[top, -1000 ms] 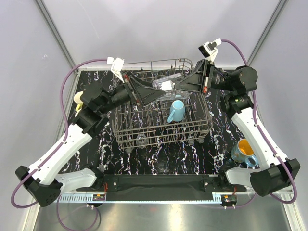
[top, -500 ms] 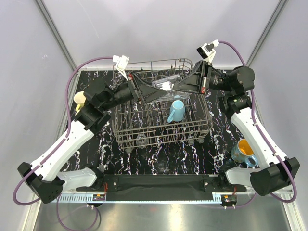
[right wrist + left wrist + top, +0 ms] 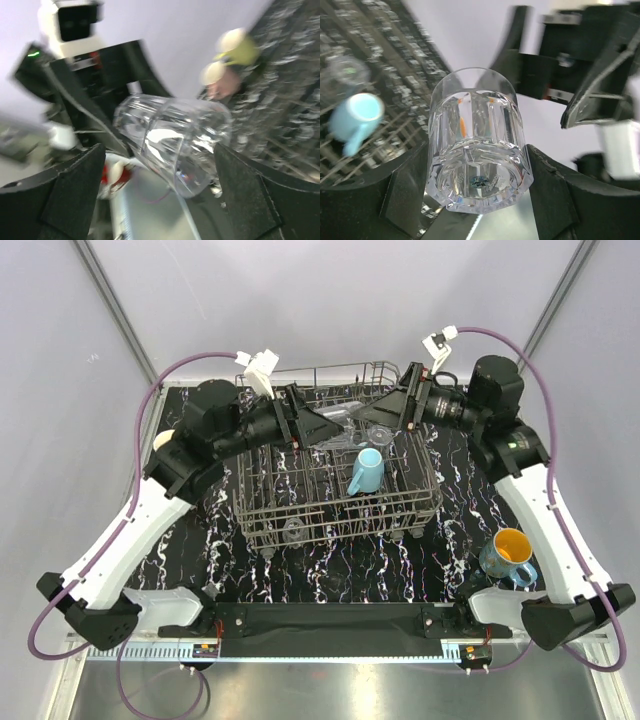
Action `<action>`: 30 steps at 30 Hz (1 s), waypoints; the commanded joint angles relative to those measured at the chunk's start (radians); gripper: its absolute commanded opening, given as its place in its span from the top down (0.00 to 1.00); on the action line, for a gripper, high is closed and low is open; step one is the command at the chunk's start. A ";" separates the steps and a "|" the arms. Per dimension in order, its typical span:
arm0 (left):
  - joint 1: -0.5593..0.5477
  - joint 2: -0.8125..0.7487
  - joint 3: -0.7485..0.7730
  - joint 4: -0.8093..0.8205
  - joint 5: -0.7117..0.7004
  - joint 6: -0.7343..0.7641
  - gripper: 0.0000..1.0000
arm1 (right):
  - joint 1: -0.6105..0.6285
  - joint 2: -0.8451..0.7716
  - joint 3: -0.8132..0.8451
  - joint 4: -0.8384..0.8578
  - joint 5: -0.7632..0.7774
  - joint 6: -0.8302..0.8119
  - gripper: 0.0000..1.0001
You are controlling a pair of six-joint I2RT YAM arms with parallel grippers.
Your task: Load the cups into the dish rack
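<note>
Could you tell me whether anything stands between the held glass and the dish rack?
Nothing visible beneath it: the left gripper holds the clear glass above the dish rack, but the open right gripper flanks it.

The worktop is black, veined with white like marble. The dish rack is dark grey wire. One mug is light blue, another is teal-blue outside and orange inside, and a third is pale yellow, with a blurred pink one next to it. The glass is clear, with small orange glints and a blue-and-white mark on its base. The left tool and right tool are black. The arms have white shells and black joints, and their cables are purple.
</note>
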 commanded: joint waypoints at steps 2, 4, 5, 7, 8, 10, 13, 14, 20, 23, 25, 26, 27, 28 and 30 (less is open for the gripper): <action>0.001 0.057 0.175 -0.311 -0.214 0.080 1.00 | 0.004 -0.039 0.130 -0.535 0.523 -0.346 0.00; 0.001 0.082 0.222 -0.404 -0.281 0.080 1.00 | 0.004 -0.043 0.150 -0.634 0.731 -0.398 0.00; 0.001 0.116 0.238 -0.431 -0.297 0.077 1.00 | 0.004 -0.049 0.150 -0.656 0.788 -0.413 0.00; 0.001 0.162 0.303 -0.535 -0.324 0.077 1.00 | 0.004 -0.068 0.137 -0.682 0.859 -0.459 0.00; 0.001 0.194 0.328 -0.566 -0.340 0.077 1.00 | 0.004 -0.076 0.133 -0.698 0.934 -0.471 0.00; 0.001 0.260 0.376 -0.612 -0.343 0.074 1.00 | 0.004 -0.095 0.113 -0.710 0.971 -0.497 0.00; 0.001 0.315 0.377 -0.627 -0.344 0.024 1.00 | 0.004 -0.122 0.088 -0.711 0.996 -0.516 0.00; -0.001 0.329 0.377 -0.633 -0.340 0.007 1.00 | 0.002 -0.128 0.079 -0.713 0.998 -0.518 0.00; -0.037 0.510 0.501 -0.800 -0.346 -0.090 1.00 | 0.004 -0.162 0.010 -0.702 1.010 -0.531 0.00; -0.086 0.588 0.595 -0.874 -0.393 -0.124 1.00 | 0.004 -0.171 -0.010 -0.701 1.021 -0.545 0.00; -0.116 0.622 0.647 -0.923 -0.430 -0.145 1.00 | 0.006 -0.177 -0.016 -0.699 1.030 -0.554 0.00; -0.120 0.636 0.656 -0.937 -0.436 -0.148 1.00 | 0.004 -0.181 -0.019 -0.699 1.034 -0.557 0.00; -0.120 0.660 0.666 -0.955 -0.436 -0.156 1.00 | 0.004 -0.189 -0.025 -0.698 1.036 -0.561 0.00; -0.120 0.667 0.669 -0.995 -0.444 -0.177 1.00 | 0.004 -0.192 -0.028 -0.696 1.039 -0.561 0.00; -0.122 0.682 0.663 -1.012 -0.446 -0.181 1.00 | 0.004 -0.203 -0.034 -0.695 1.036 -0.559 0.00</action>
